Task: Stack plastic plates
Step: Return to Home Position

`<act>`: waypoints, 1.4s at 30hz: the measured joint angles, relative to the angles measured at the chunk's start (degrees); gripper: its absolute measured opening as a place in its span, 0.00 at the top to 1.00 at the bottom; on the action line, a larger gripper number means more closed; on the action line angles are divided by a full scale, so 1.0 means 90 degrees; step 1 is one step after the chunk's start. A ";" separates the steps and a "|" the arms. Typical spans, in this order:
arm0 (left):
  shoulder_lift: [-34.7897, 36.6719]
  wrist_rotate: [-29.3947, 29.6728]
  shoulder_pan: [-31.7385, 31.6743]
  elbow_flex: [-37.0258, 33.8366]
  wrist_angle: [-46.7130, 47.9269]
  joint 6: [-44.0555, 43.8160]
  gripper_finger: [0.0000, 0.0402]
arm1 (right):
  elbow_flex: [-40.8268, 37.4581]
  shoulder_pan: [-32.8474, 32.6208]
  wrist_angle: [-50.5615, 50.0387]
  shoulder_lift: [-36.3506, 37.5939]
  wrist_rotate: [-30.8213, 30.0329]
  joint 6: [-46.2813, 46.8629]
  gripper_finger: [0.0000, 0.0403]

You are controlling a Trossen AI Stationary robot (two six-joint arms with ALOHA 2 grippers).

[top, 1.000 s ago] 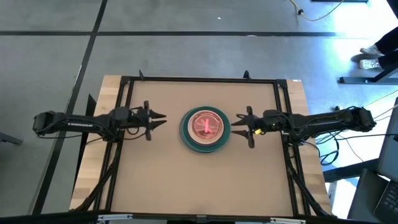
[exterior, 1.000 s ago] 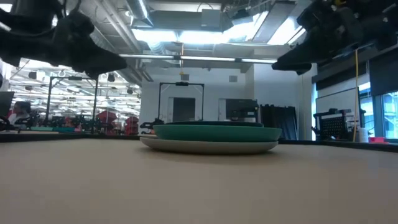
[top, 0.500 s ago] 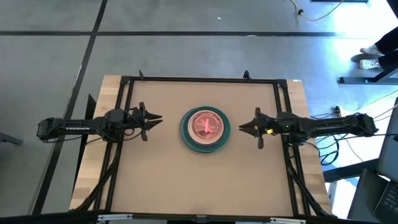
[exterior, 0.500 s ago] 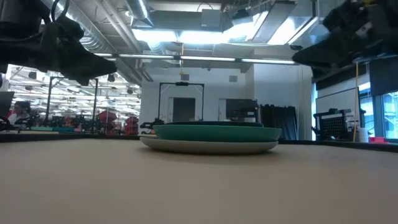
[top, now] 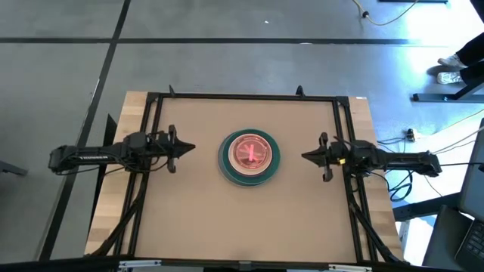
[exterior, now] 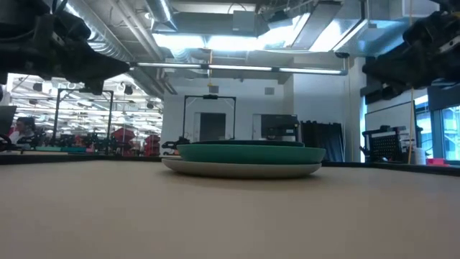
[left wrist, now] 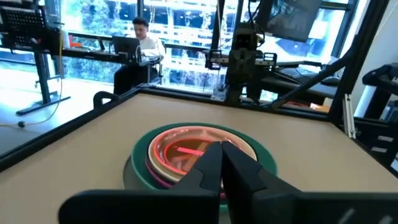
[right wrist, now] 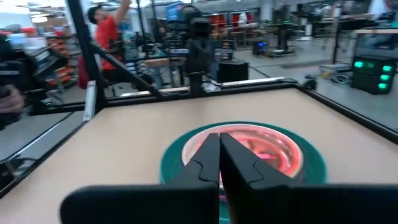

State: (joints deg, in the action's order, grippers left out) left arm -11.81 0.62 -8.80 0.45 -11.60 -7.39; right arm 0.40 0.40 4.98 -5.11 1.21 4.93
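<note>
Both my arms have drawn back from the middle. My left gripper point(top: 186, 146) and right gripper point(top: 306, 156) are clenched on nothing, and the stacked plastic plates point(top: 249, 157) lie between them, well clear of either. I judge them light, stiff and slick; any regrasp belongs on a rim edge.

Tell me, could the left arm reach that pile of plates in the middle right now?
Probably yes. The left gripper, shut and empty, hangs beside the stack of plates, with only bare table between them. The right gripper waits on the far side.
</note>
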 joint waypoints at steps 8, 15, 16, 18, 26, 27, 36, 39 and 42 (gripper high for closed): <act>0.0805 0.0270 -0.0002 0.0000 0.1038 0.0169 1.00 | 0.0002 0.0000 -0.0429 0.0512 -0.0177 0.0076 0.98; 0.1287 0.0179 0.0013 -0.0002 0.1196 0.0191 1.00 | 0.0004 0.0000 -0.0445 0.0499 -0.0177 0.0049 0.98; 0.1276 0.0180 0.0012 -0.0002 0.1192 0.0200 1.00 | 0.0004 0.0000 -0.0447 0.0499 -0.0179 0.0049 0.98; 0.1200 0.0180 0.0012 -0.0002 0.1192 0.0195 1.00 | 0.0005 0.0000 -0.0450 0.0499 -0.0177 0.0049 0.98; 0.1190 0.0180 0.0012 -0.0002 0.1191 0.0196 0.99 | 0.0005 0.0000 -0.0460 0.0499 -0.0177 0.0044 0.98; 0.1190 0.0180 0.0012 -0.0002 0.1191 0.0195 0.99 | 0.0005 0.0000 -0.0460 0.0499 -0.0178 0.0045 0.98; 0.1190 0.0180 0.0012 -0.0002 0.1191 0.0198 0.99 | 0.0005 0.0000 -0.0466 0.0496 -0.0179 0.0044 0.98; 0.1190 0.0181 0.0012 -0.0002 0.1191 0.0198 0.99 | 0.0005 0.0000 -0.0467 0.0496 -0.0179 0.0042 0.98; 0.1190 0.0180 0.0012 -0.0002 0.1191 0.0197 0.99 | 0.0005 0.0000 -0.0467 0.0496 -0.0179 0.0042 0.98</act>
State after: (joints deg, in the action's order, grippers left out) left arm -1.10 2.24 -8.69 0.43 -0.89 -5.61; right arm 0.45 0.40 0.77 -0.64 -0.40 5.30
